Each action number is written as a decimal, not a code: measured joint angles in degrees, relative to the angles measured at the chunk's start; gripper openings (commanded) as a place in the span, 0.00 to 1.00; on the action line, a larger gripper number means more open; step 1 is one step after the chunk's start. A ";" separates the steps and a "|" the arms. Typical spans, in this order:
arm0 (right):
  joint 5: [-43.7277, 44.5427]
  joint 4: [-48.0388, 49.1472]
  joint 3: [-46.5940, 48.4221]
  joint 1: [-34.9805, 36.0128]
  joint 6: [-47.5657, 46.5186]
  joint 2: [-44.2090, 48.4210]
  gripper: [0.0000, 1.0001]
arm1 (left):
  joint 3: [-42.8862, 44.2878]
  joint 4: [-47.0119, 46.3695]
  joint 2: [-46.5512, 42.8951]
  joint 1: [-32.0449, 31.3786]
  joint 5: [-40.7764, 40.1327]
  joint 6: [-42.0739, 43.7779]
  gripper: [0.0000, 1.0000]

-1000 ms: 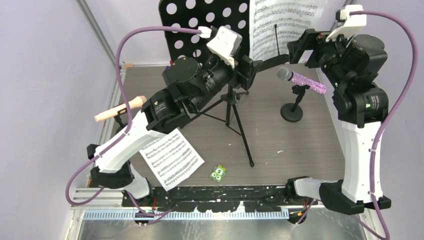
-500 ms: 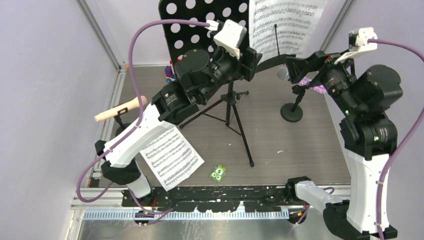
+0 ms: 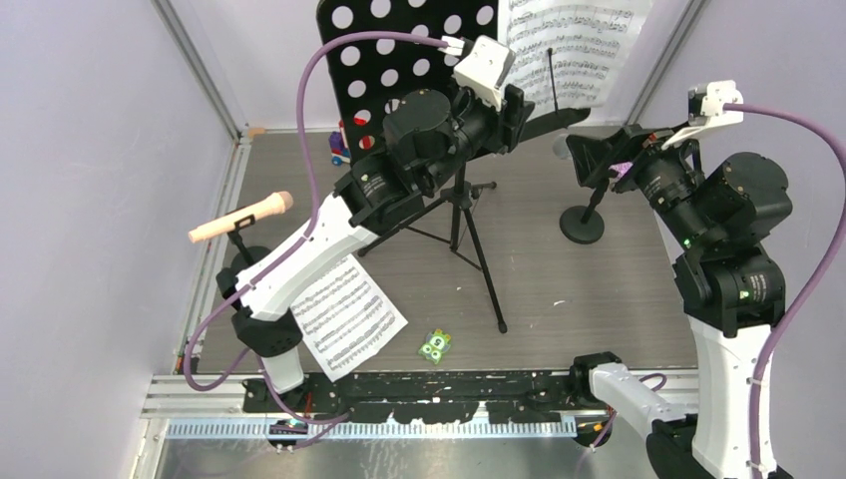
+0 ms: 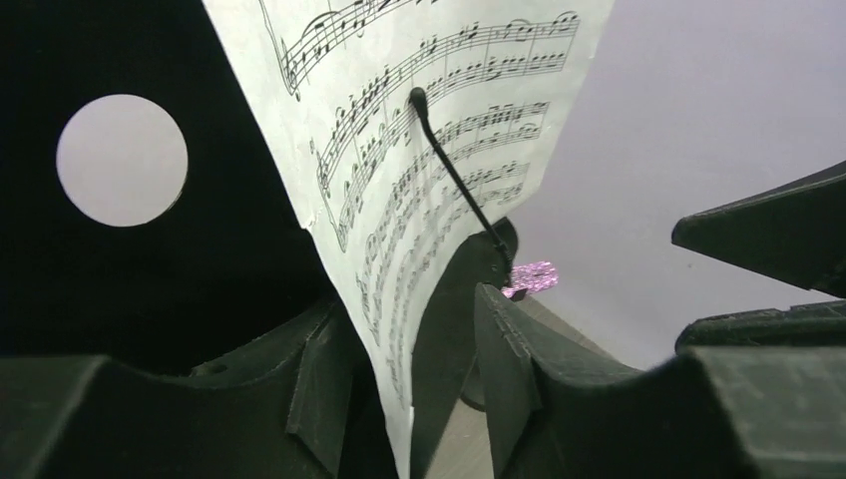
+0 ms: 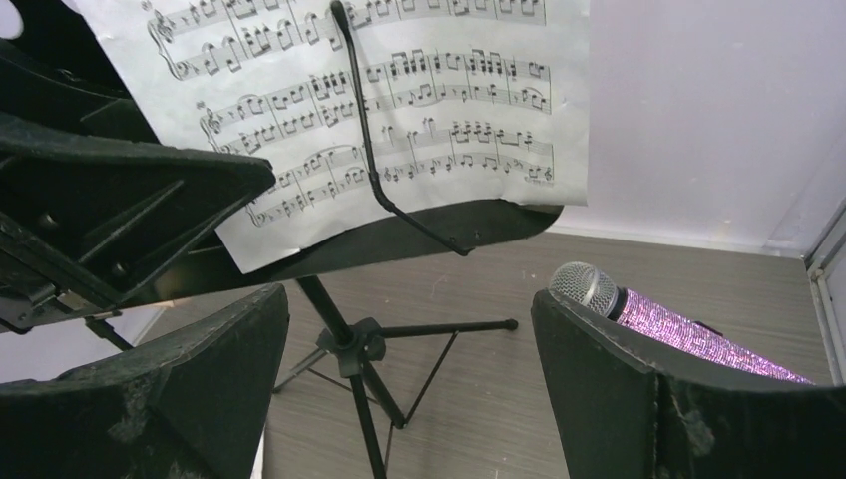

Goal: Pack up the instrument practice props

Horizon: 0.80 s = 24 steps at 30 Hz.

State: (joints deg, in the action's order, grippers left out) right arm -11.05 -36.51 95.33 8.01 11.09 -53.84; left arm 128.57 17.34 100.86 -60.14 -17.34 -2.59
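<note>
Top external view: the black perforated music desk (image 3: 399, 50) stands on its tripod legs (image 3: 469, 239) at the far side of the worktop (image 3: 599, 299). A white sheet-music page (image 3: 574, 45) leans on the desk's right half, pinned by a thin wire page holder (image 5: 369, 150).

The left gripper (image 3: 517, 108) is raised to the desk's lower lip, just beneath that page. Seen from the left wrist, its jaws are partly open and straddle the page's bottom edge (image 4: 419, 150) along with the dark lip beside it, with slim gaps on either side (no squeeze on the paper is visible).

The right gripper (image 3: 589, 160) hangs to the right of the desk, near its lip. Its jaws stand wide with nothing between them. In the right wrist view the tripod shows through the gap.

The purple-glitter microphone (image 5: 688, 334) lies tilted on its mic mount (image 3: 582, 225), right of the desk and just behind the right gripper's outer finger. From above it is mostly hidden.

The beige microphone (image 3: 244, 218) sits on the other mount, well to the left of the desk and nearer the arm bases.

A second page (image 3: 344, 314) lies flat on the worktop in front of the desk, left of the tripod's front foot. The small green square piece (image 3: 436, 346) is just beside that page's right corner.

The red-blue toy brick vehicle (image 3: 341, 145) peeks out at the desk's lower left, partly hidden by the left arm.
</note>
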 measured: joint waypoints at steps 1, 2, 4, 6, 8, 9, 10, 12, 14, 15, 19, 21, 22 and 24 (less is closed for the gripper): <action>0.09 -0.02 -0.66 0.00 -0.20 0.15 0.93 | 0.00 0.04 0.26 0.24 0.20 -0.20 0.38; 0.20 -0.02 -1.20 0.00 -0.31 0.26 0.90 | 0.00 0.02 0.46 0.46 0.37 -0.33 0.35; 0.24 0.00 -1.97 0.00 -0.61 0.35 0.85 | 0.00 0.04 0.61 0.83 0.46 -0.44 0.27; 0.20 0.02 -2.60 0.00 -1.01 0.35 0.78 | 0.00 -0.02 0.61 1.03 0.48 -0.55 0.19; 0.11 0.09 -2.93 0.00 -1.51 0.17 0.74 | 0.00 -0.52 0.59 1.09 0.48 -0.55 0.12; -0.07 0.15 -2.97 0.00 -1.70 -0.02 0.72 | -0.02 -0.68 0.59 1.16 0.50 -0.59 0.09; -0.31 0.33 -2.97 0.00 -1.84 -0.44 0.71 | -0.02 -0.92 0.59 1.20 0.57 -0.61 0.07; -1.07 1.20 -2.97 0.00 -2.01 -1.07 0.70 | -0.02 -1.11 0.57 1.29 0.72 -0.63 0.01; -1.99 1.86 -2.49 0.00 -2.14 -2.12 0.70 | -0.02 -1.20 0.50 1.29 0.96 -0.66 0.00; -2.60 2.05 -1.88 0.00 -2.16 -2.93 0.69 | -0.02 -1.22 0.50 1.29 1.05 -0.68 0.00; -5.11 3.19 1.42 0.00 -2.19 -6.34 0.76 | -0.02 -1.27 0.48 1.29 1.66 -0.68 0.00; -6.32 3.78 2.56 0.00 -2.19 -8.35 0.82 | -0.02 -1.29 0.48 1.29 2.03 -0.68 0.00; -6.73 3.93 2.89 0.00 -2.21 -9.05 0.83 | -0.02 -1.29 0.48 1.29 2.16 -0.70 0.00; -7.45 3.91 3.82 0.00 -2.21 -10.43 0.83 | -0.02 -1.29 0.48 1.29 2.40 -0.90 0.00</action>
State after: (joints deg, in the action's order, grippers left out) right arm -18.50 -32.60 99.15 8.01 8.88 -64.27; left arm 128.55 16.05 101.34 -58.85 -14.94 -3.49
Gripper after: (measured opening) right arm 0.821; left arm 0.009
